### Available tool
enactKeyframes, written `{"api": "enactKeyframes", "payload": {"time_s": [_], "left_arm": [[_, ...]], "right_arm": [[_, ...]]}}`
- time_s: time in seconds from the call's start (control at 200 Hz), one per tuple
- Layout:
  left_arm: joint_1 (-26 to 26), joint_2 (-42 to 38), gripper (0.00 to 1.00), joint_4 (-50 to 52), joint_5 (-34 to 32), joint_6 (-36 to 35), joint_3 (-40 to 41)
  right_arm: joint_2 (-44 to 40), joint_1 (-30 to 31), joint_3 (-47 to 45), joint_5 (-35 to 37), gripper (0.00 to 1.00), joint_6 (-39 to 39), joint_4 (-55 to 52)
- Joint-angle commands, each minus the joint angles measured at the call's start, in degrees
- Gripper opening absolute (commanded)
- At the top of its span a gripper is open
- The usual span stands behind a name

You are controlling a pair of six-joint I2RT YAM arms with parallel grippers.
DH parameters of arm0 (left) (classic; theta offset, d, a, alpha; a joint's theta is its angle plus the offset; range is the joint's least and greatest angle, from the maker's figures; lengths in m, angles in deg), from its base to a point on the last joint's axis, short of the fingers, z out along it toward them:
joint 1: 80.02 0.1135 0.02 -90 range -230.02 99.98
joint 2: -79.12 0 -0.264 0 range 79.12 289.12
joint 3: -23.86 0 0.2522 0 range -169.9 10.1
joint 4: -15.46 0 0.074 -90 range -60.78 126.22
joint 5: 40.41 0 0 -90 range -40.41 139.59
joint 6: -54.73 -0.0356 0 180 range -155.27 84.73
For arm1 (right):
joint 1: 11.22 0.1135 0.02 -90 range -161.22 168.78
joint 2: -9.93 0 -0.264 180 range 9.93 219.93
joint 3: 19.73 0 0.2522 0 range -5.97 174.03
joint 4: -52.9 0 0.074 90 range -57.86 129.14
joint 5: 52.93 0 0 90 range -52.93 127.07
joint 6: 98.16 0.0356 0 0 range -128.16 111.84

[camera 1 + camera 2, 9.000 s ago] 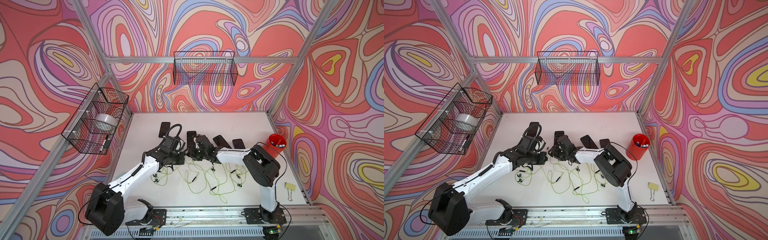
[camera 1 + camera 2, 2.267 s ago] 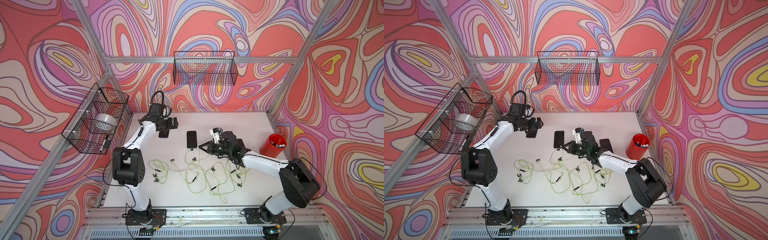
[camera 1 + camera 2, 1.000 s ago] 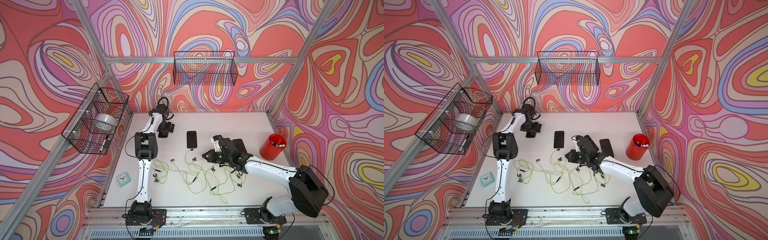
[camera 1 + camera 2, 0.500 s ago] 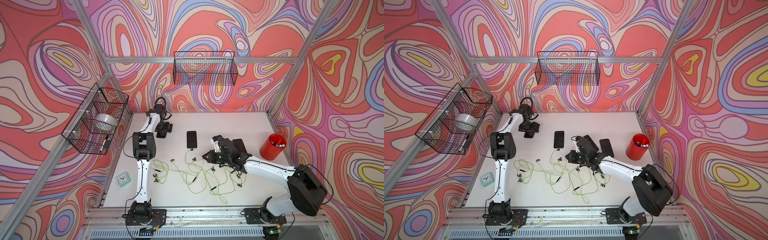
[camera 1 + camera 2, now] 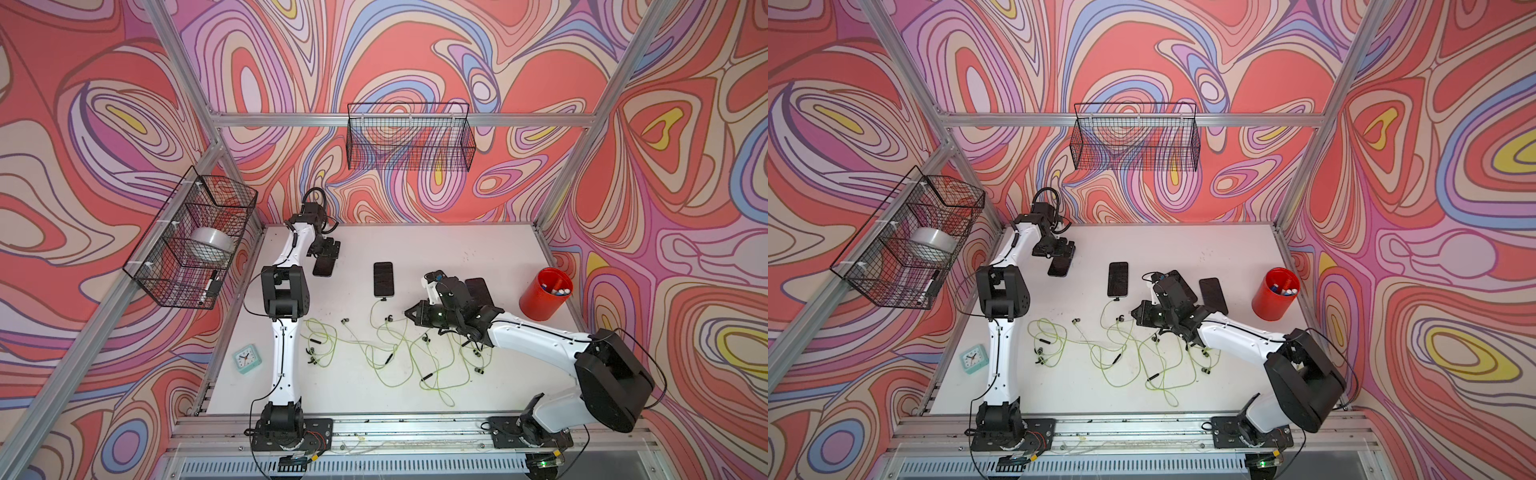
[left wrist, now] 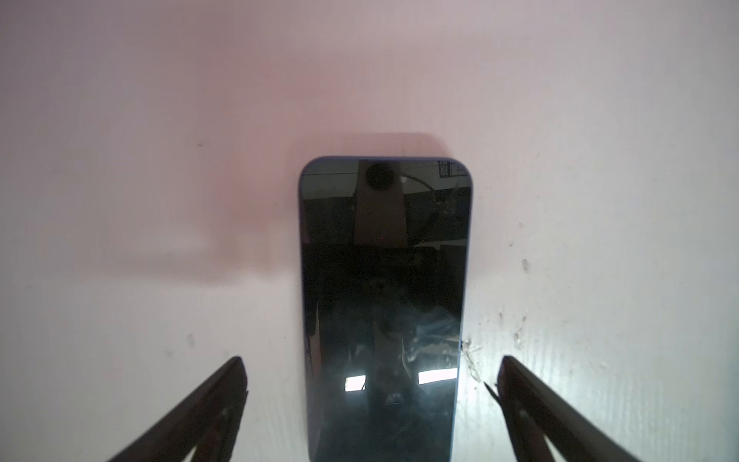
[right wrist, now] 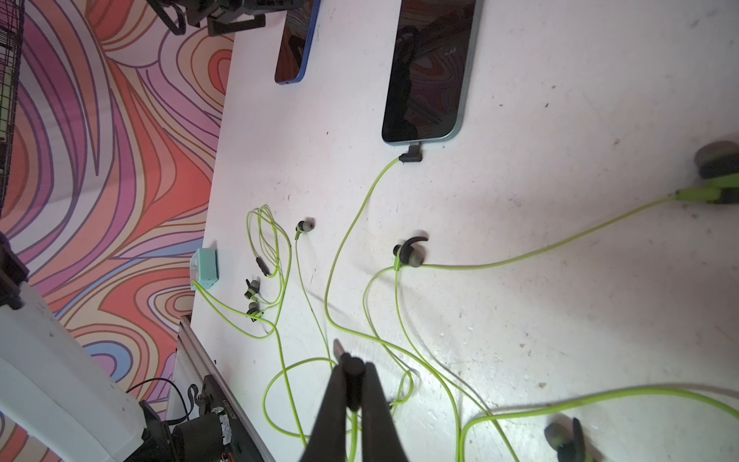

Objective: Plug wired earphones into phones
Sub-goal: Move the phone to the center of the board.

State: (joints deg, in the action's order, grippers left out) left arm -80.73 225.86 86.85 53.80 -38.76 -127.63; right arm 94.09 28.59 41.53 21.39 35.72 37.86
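The small dark plug (image 7: 340, 348) of one thin yellow-green wired earphone set (image 7: 408, 256) sits pinched in the pressed-together right gripper (image 7: 352, 374) mid-table; the spread left gripper (image 6: 372, 360) straddles the glossy black blue-edged phone (image 6: 384, 280) at the far left of the white tabletop (image 5: 457, 249), and should probably clamp its sides before the plug is aligned squarely.

Two white-and-black robot arms rise from a front rail. The left arm (image 5: 282, 353) stands nearly upright to its elbow, then reaches to the far left of the table, wrist bent downward. The left gripper (image 5: 328, 254) hangs low with its jaws spread wide, both dark fingers (image 6: 216, 396) well apart. The right arm (image 5: 536, 343) folds at a high elbow and stretches leftward to mid-table. The right gripper (image 5: 409, 312) is raised above the table, pinched shut on a small dark plug (image 7: 338, 347).
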Motion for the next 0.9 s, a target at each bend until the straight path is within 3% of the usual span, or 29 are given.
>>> {"api": "enactKeyframes", "payload": {"time_s": [0.0, 0.275, 0.411, 0.556, 0.696, 0.781, 0.896], "left_arm": [[0.0, 3.9, 1.0, 5.3, 3.7, -1.7, -2.8], [-0.1, 7.1, 1.0, 9.2, -1.0, -1.9, -3.8], [-0.3, 5.7, 0.83, 10.5, -2.8, 0.2, -1.6], [-2.1, -1.0, 0.72, 6.1, -3.2, 1.8, 10.1], [-4.1, -4.7, 0.61, 6.6, -3.6, 4.9, 16.3], [-5.6, -8.4, 0.62, 6.0, -4.5, 8.1, 23.2], [-7.4, -15.3, 0.74, -1.1, -3.0, 11.2, 34.7]], "right_arm": [[-0.3, 0.0, -1.1, 1.1, 0.0, -0.5, -0.1], [0.2, 0.1, -1.4, 0.5, 0.0, 0.3, 1.3], [-0.3, 0.0, -1.5, 0.8, 0.0, 0.1, 1.3], [0.6, 0.0, -1.3, 0.5, 0.0, -0.5, 1.5], [2.4, 0.0, 0.9, -0.9, 0.0, -2.4, -0.1], [3.1, 0.0, 2.1, -1.2, 0.0, -3.4, -0.8], [3.8, 0.0, 3.0, -1.0, 0.0, -3.7, -0.9]]}}
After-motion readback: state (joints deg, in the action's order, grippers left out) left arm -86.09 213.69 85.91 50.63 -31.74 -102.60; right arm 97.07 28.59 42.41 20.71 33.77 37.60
